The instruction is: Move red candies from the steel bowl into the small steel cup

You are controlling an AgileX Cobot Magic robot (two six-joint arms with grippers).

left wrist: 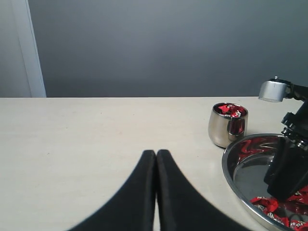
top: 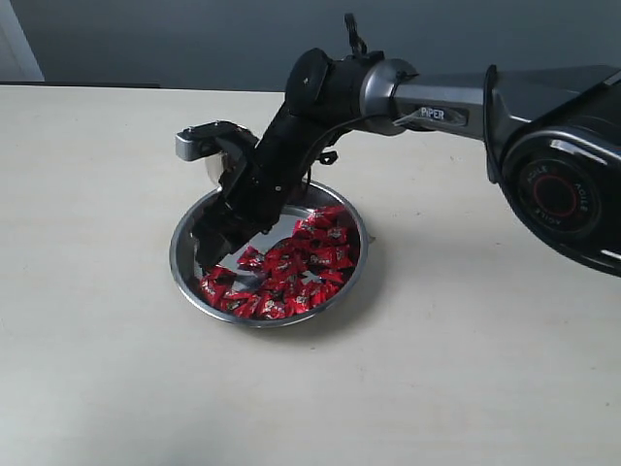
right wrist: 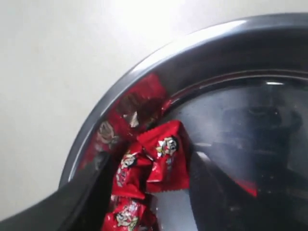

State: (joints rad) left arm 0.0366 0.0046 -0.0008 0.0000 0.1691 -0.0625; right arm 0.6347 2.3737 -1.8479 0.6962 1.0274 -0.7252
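The steel bowl (top: pixel 175 254) sits mid-table with many red candies (top: pixel 303 262) heaped on its near and right sides. My right gripper (top: pixel 215 254) reaches down into the bowl's left part. In the right wrist view it (right wrist: pixel 150 166) is open, its fingers (right wrist: pixel 84 195) on either side of a few candies (right wrist: pixel 166 151) by the bowl's rim (right wrist: pixel 144 62). The small steel cup (left wrist: pixel 227 124) stands just beyond the bowl (left wrist: pixel 226 168) and holds some candies (left wrist: pixel 230 110). In the exterior view the arm mostly hides the cup. My left gripper (left wrist: pixel 156 154) is shut and empty, over bare table left of the bowl.
The right arm (top: pixel 456 102) stretches in from the right, above the table behind the bowl. A grey wall (left wrist: pixel 154 48) backs the table's far edge.
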